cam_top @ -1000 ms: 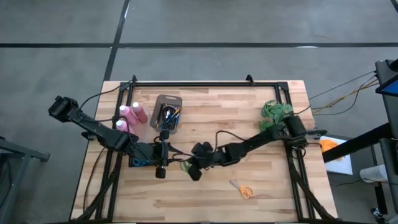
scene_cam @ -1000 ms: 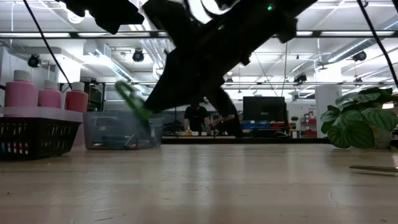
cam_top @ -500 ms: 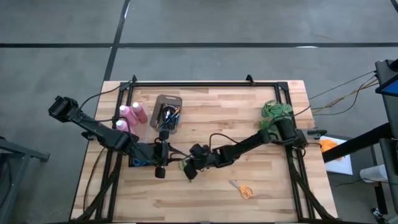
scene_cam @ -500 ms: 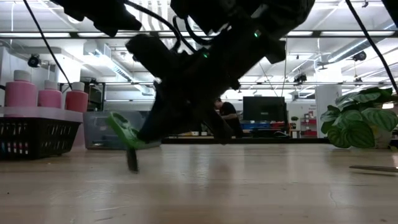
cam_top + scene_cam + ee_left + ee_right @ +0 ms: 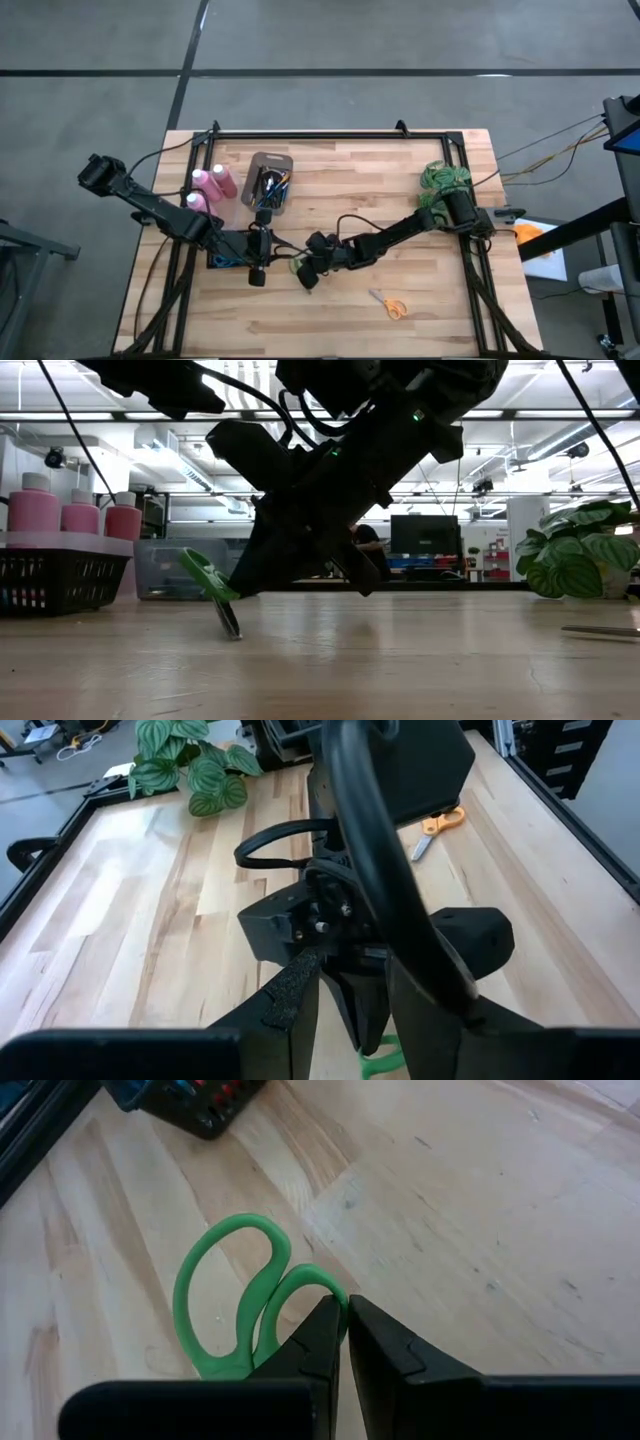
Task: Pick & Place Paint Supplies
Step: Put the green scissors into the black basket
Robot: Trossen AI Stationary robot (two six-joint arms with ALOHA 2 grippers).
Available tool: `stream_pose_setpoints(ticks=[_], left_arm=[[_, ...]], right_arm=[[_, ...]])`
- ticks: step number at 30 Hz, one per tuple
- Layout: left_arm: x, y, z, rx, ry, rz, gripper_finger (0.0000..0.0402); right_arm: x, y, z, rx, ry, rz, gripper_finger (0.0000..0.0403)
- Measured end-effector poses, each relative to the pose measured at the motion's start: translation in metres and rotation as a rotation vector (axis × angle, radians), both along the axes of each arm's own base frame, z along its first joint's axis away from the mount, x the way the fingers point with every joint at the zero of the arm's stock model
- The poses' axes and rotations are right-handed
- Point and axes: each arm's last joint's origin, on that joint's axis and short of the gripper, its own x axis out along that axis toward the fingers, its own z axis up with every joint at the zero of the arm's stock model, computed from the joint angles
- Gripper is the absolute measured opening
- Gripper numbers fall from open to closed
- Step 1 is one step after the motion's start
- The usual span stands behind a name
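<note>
Wooden-plank worktop point(image 5: 400, 200) inside a black frame, seen from above, with a lit workshop behind it in the low view. Right claw point(image 5: 346, 1316), near the worktop's middle, is clenched on the handle of green scissors point(image 5: 240, 1305); the two finger loops lie just ahead of its fingertips, and in the low view the scissors point(image 5: 212, 588) hang tilted below the claw, blade tip at or just above the wood; contact cannot be confirmed. Left claw point(image 5: 257, 272) sits just beside the right claw, on the side away from the plant; whether its fingers are parted or clenched cannot be told, and nothing is visibly held.

Paint supplies lie beyond the left claw, away from the right claw: three pink bottles point(image 5: 210, 185) with white caps stand close together, near the black basket point(image 5: 55, 580), and in the low view they show above its rim. A clear bin point(image 5: 270, 182) holding thin brushes point(image 5: 272, 188) with dark and blue handles stands just beside the bottles, well apart from the right claw.

Orange-handled scissors point(image 5: 392, 304) lie flat on the wood near the right claw, towards the worktop's front edge. Green leafy plant point(image 5: 443, 178) stands by the right arm's base, well apart from both claws.
</note>
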Motion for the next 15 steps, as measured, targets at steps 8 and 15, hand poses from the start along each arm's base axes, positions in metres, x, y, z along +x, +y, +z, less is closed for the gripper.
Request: stream_pose_setpoints(ticks=[8, 15], left_arm=[[-0.0001, 0.0, -0.0001, 0.001, 0.001, 0.0, 0.012], [-0.0002, 0.0001, -0.0003, 0.002, 0.004, 0.0, 0.012]], right_arm=[[-0.0001, 0.0003, -0.0002, 0.002, -0.002, 0.006, 0.0019], [-0.0001, 0.0003, -0.0002, 0.002, -0.002, 0.007, 0.0072]])
